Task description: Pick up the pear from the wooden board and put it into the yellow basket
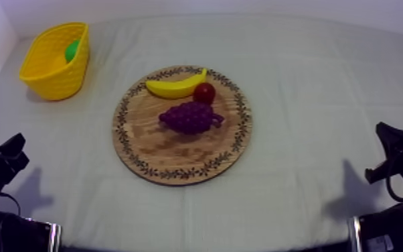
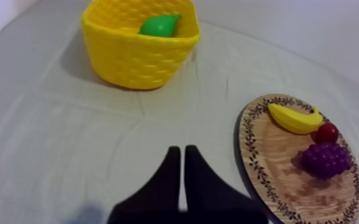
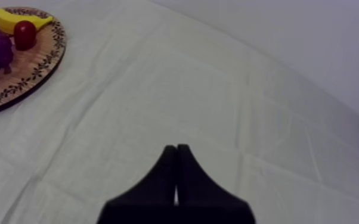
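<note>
Progress: pear (image 2: pixel 160 25) already lies in the yellow basket (image 2: pixel 135 62); task looks done.
Pear: green, smooth, peeking over the rim, well apart from the wooden board (image 1: pixel 171 151).
Board: carries banana (image 1: pixel 175 86), grapes (image 1: pixel 189 117), small red fruit (image 1: pixel 204 92).
Left gripper (image 2: pixel 180 152): fingers pressed together, empty, off the board.
Right gripper (image 3: pixel 176 149): likewise closed, empty, well off the board.

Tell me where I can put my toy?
Bare cloth lies between the wooden board and my right gripper, and between board and yellow basket. The board's near half is free; its far half is crowded with banana, grapes, small red fruit.
</note>
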You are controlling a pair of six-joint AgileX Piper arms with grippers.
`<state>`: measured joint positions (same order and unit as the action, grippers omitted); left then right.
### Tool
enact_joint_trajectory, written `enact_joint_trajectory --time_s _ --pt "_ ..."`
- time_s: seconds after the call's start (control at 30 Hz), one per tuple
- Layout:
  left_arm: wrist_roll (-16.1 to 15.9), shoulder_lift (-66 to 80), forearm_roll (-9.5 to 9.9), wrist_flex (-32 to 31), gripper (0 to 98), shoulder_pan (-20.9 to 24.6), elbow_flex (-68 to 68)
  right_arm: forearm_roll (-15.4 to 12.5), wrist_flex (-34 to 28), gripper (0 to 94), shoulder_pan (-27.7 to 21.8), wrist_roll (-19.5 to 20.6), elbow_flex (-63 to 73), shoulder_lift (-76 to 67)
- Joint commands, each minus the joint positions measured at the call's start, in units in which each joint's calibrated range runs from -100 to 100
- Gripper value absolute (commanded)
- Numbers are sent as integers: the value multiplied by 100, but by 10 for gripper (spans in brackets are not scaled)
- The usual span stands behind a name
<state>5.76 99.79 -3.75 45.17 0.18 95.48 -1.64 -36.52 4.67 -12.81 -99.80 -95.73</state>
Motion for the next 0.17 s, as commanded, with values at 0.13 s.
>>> enact_joint_trajectory --time_s 0.13 --pt "4 4 6 4 0 1 6 1 -2 2 0 -1 2 -3"
